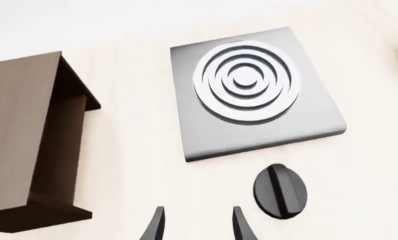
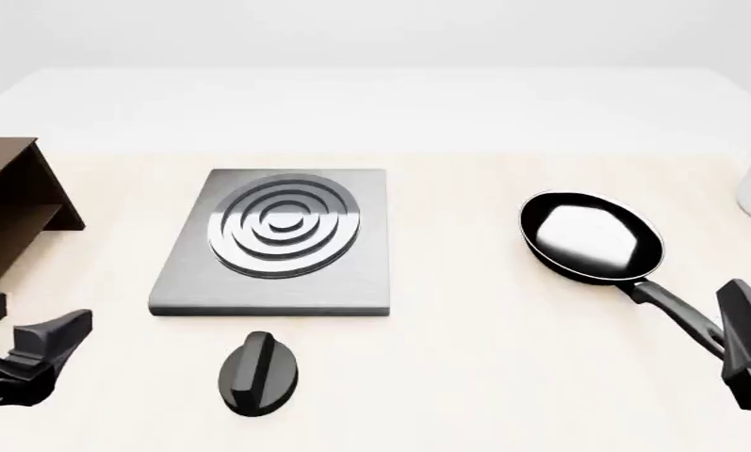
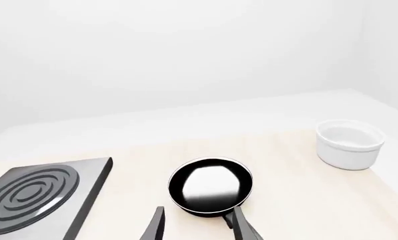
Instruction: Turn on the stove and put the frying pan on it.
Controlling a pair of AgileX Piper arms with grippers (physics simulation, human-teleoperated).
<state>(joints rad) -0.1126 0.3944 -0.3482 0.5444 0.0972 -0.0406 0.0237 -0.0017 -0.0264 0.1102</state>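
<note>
Pale wood-toned surface (image 2: pixel 476 377) is carrying everything, with plain white walls standing behind it. On it, the stove (image 2: pixel 281 243) is lying flat, left of centre in the front view, its silver burner rings facing up. Its black oval knob (image 2: pixel 259 373) is sitting just in front of the stove's near edge, apart from the slab. The frying pan (image 2: pixel 592 237) is resting on the surface well to the right of the stove, its long handle pointing toward the right hand (image 2: pixel 746 363).

Only the right wrist view is showing the whole white bowl (image 3: pixel 350 144) beyond the pan; the front view is catching just its edge at the right border. That view is also showing the right hand's fingers (image 3: pixel 155 225) spread apart, one lying just beside the pan's handle, gripping nothing.

The left wrist view is showing the brown wooden shelf (image 1: pixel 32 150) beside the stove, and the left hand (image 1: pixel 197 226) hovering with its fingers parted near the knob, holding nothing.
</note>
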